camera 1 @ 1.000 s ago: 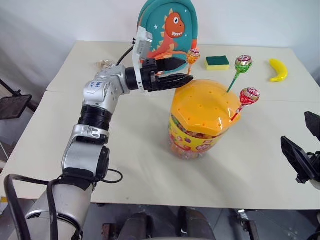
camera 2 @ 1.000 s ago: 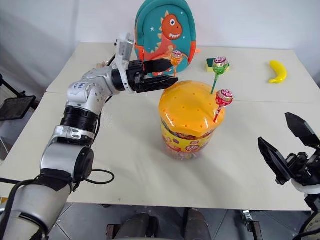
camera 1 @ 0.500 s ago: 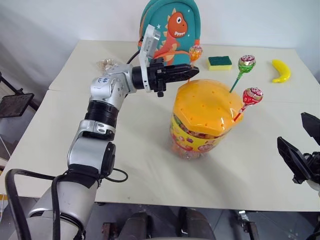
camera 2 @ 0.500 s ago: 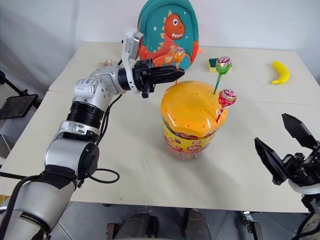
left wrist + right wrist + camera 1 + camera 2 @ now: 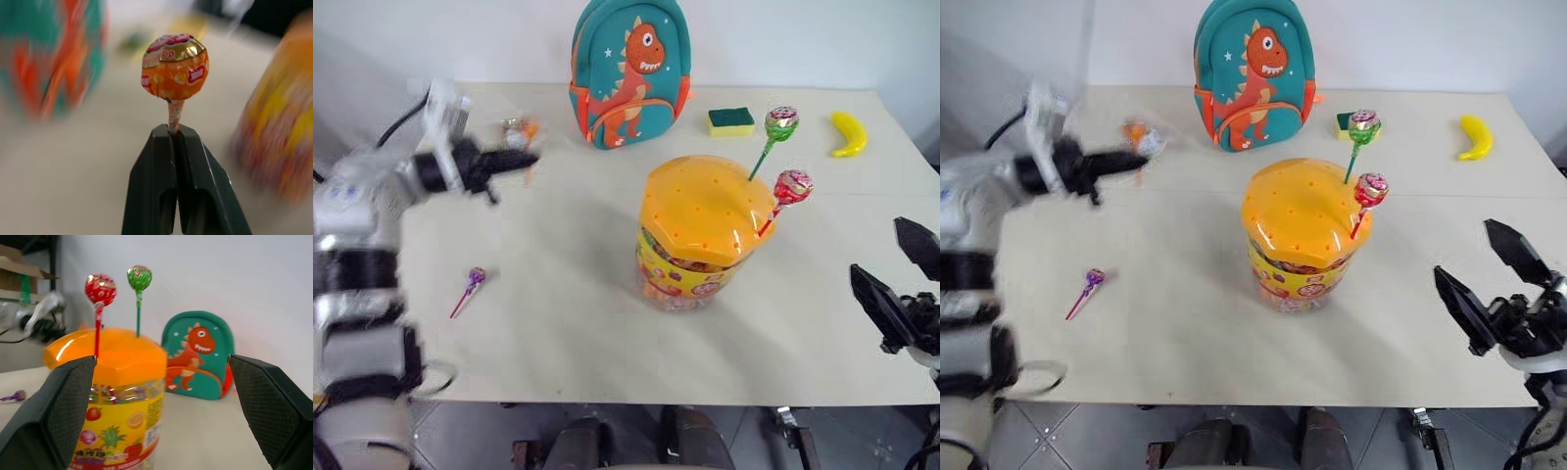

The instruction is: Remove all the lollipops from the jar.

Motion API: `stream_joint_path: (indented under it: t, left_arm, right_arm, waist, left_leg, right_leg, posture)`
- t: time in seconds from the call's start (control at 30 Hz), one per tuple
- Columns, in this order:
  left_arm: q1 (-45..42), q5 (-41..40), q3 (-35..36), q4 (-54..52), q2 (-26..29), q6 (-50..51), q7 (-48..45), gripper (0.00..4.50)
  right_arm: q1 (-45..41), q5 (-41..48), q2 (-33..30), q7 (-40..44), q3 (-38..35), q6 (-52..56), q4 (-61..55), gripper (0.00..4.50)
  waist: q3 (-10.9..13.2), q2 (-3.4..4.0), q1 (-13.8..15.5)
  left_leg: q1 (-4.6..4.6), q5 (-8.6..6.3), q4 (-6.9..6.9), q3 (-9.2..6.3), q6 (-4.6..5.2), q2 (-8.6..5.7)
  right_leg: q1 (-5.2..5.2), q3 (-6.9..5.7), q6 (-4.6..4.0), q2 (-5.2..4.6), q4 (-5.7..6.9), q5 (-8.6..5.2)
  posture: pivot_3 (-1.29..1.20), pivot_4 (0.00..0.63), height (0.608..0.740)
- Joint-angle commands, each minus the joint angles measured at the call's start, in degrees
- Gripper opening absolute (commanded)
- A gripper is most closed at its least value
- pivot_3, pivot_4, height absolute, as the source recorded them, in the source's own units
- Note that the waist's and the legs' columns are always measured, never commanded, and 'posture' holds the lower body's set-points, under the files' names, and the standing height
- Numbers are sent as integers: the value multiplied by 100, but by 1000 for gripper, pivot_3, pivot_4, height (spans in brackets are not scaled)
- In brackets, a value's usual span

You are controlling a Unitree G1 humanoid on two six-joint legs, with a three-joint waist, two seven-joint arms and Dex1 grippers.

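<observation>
While the jar [image 5: 705, 230] stands upright near the middle of the pale table [image 5: 568, 323], two lollipops are seen planted in its domed orange lid [image 5: 705, 206]: the green lollipop [image 5: 781, 123] rises on a green stick at the lid's far right side, and the red-pink lollipop [image 5: 793, 186] leans out over the lid's right edge just below it; the orange lollipop [image 5: 175, 66] is held away from the jar, its stick pinched between the closed fingertips [image 5: 164, 142] of the left gripper [image 5: 514, 160], which is shown blurred over the table's far left part, well apart from the jar; the candy's head stands just clear of the fingertips; the purple lollipop [image 5: 470, 286] is found lying flat on the table toward the near left, its stick pointing toward the front edge, apart from both jar and gripper; the right gripper [image 5: 898, 279] is seen at the table's right edge with its two black fingers [image 5: 63, 406] spread wide and nothing between them, the jar being framed between those fingers in the right wrist view; a teal dinosaur backpack [image 5: 628, 69] stands upright at the table's far side behind the jar; a green and yellow sponge [image 5: 730, 120] lies to its right; a yellow banana [image 5: 850, 134] lies farther right, near the far corner.
</observation>
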Motion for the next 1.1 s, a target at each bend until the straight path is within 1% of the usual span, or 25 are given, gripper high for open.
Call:
stream_joint_path:
  t: [0.03,0.1,0.2,0.3,0.37,0.47,0.57,0.67,0.73,0.77,0.83,0.9,1.0,1.03,1.1]
  left_arm:
    - [1037,-362,615,-1514,210,903,395,18]
    - [1711,-670,1094,-2114,-45,1505,777,18]
    - [2610,-522,1243,-2446,-242,1486,1189,18]
    - [3132,-431,1346,-2454,-371,1300,1453,18]
    - [3426,-374,1396,-2363,-422,1126,1537,18]
    - [3554,-432,1446,-2285,-476,970,1617,18]
    - [3483,-652,1479,-2280,-546,1055,1629,702]
    - [3398,-779,1537,-2213,-533,1030,1627,1558]
    - [3384,-810,1592,-2119,-427,943,1557,2110]
    - [3371,-819,1648,-2057,-372,892,1528,2459]
    - [3322,-950,1916,-1914,-205,750,1313,2997]
    - [3349,-1084,2164,-1759,1,399,859,3567]
    - [3475,-1518,2629,-1733,241,-203,-238,4471]
    - [3395,-1699,2860,-1585,257,-357,-488,4471]
    - [3165,-1841,3060,-1359,280,-679,-714,4471]
  right_arm:
    - [-226,-101,-170,213,177,-50,133,4500]
    - [-457,-175,-270,321,287,-56,318,4500]
    - [-732,-233,-428,383,400,7,524,4500]
    - [-853,-275,-561,372,477,137,610,4500]
    - [-843,-368,-690,205,510,323,636,4500]
    - [-794,-482,-807,70,514,492,661,4500]
    - [-751,-520,-882,131,494,542,660,4500]
    - [-699,-641,-987,-48,460,688,648,4500]
    - [-683,-629,-1019,-22,430,702,630,4500]
    - [-677,-619,-1030,-7,402,691,624,4500]
    - [-632,-426,-1075,7,242,800,572,4500]
    - [-526,-209,-1163,157,65,934,533,4500]
    - [-302,165,-1311,399,-253,1176,502,4500]
    - [-269,309,-1350,418,-346,1268,459,4500]
    - [-281,539,-1436,427,-401,1453,330,4500]
  waist:
    - [7,-16,50]
    - [7,-15,105]
    - [4,-6,124]
    - [4,-4,130]
    - [-3,8,112]
    - [-10,20,73]
    - [-11,23,40]
    - [-12,24,40]
    - [-12,24,41]
    - [-12,24,45]
    - [-11,24,42]
    - [-10,23,41]
    - [-10,23,51]
    - [-10,24,55]
    - [-9,25,55]
  left_leg:
    - [-10,0,6,-16,0,-1]
    - [-12,-1,10,-25,3,-10]
    - [-10,-1,9,-38,4,-18]
    - [-5,-4,1,-42,-3,-16]
    - [-3,-6,0,-44,-8,-14]
    - [2,-7,-5,-39,-10,-13]
    - [5,-7,-9,-35,-13,-9]
    - [6,-6,-8,-31,-12,-9]
    - [7,-7,-5,-32,-12,-9]
    - [8,-7,-5,-32,-13,-9]
    - [8,-7,-6,-33,-13,-9]
    - [5,-7,-6,-33,-14,-8]
    - [-3,-9,-8,-35,-13,-7]
    - [-2,-12,-8,-35,-12,-8]
    - [-3,-17,-8,-34,-8,-8]
  right_leg:
    - [0,-3,-1,-30,-2,-1]
    - [2,-9,-2,-52,-3,-1]
    - [8,-14,-2,-61,-10,-1]
    - [10,-27,-12,-60,-7,-7]
    - [10,-34,-18,-59,-3,-10]
    - [10,-33,-19,-59,-4,-11]
    - [10,-33,-22,-55,-3,-12]
    - [11,-33,-22,-57,0,-12]
    - [11,-32,-22,-57,-1,-12]
    - [11,-32,-22,-57,-2,-12]
    - [11,-32,-22,-57,-2,-12]
    - [8,-33,-24,-56,-1,-13]
    - [3,-36,-24,-57,-6,-13]
    - [5,-36,-24,-59,-10,-13]
    - [6,-36,-24,-62,-24,-13]
  posture:
    - [0,150,740]
    - [0,150,740]
    - [0,150,740]
    - [0,150,740]
    - [0,150,740]
    - [0,150,740]
    - [0,150,740]
    - [0,150,740]
    - [0,150,740]
    - [0,150,740]
    - [0,150,740]
    - [0,150,740]
    - [0,150,740]
    - [0,150,740]
    - [0,150,740]
